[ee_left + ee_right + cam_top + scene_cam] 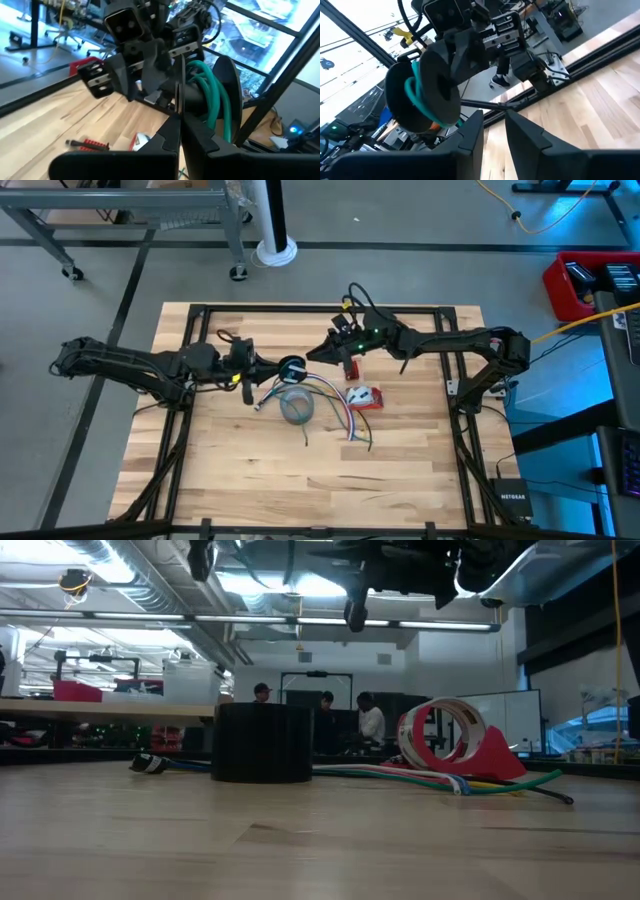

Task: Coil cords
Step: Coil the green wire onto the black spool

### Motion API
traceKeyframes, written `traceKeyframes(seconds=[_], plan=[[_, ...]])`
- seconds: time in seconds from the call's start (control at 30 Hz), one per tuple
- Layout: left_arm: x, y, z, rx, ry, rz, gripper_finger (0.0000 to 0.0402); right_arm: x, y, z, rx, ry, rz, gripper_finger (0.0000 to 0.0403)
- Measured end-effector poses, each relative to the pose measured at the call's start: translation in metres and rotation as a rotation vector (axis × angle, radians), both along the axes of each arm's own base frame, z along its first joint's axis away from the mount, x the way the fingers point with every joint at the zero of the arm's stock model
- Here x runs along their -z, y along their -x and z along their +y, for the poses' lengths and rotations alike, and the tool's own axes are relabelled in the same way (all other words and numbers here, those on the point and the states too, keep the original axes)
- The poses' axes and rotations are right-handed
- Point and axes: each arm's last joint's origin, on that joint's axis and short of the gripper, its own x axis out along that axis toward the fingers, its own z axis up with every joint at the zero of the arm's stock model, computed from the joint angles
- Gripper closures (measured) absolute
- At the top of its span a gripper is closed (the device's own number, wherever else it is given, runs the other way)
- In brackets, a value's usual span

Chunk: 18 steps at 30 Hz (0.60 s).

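A black reel [210, 95] with green cord [212, 92] wound on its hub hangs above the table's middle, and my left gripper [276, 368] is shut on it. The reel also shows in the high view [291, 367] and the right wrist view [425, 95]. My right gripper [492, 127] stands open just right of the reel, level and pointing at it, with nothing between its fingers. A loose bundle of coloured cords [325, 395] lies on the table below, also seen in the low view [440, 780]. My left gripper pinches the rim of the reel's near flange [179, 95] between its two fingers. The fingers come level from the table's left, edge-on to the flange. The reel is lifted clear of the table, its axis about level, the green cord wrapped on the hub.
A grey tape roll [297, 408] stands on the table below the reel and shows dark in the low view [265, 743]. A red tape dispenser [365, 397] sits to its right. People stand in the room behind [370, 720]. Bare wood lies toward the near edge.
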Motion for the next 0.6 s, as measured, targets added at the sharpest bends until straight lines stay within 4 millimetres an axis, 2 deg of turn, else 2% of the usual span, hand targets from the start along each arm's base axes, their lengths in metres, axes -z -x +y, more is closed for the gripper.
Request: traceKeyframes(seconds=[0.3,0.6], plan=[[-0.002,0.0,0.0,0.005,-0.005,-0.021,0.0401,-0.007,-0.005,0.026,-0.072,0.103,-0.1,0.0317],[-0.003,0.0,-0.001,0.008,-0.004,-0.027,0.0401,-0.012,-0.005,0.026,-0.052,0.129,-0.156,0.0317]])
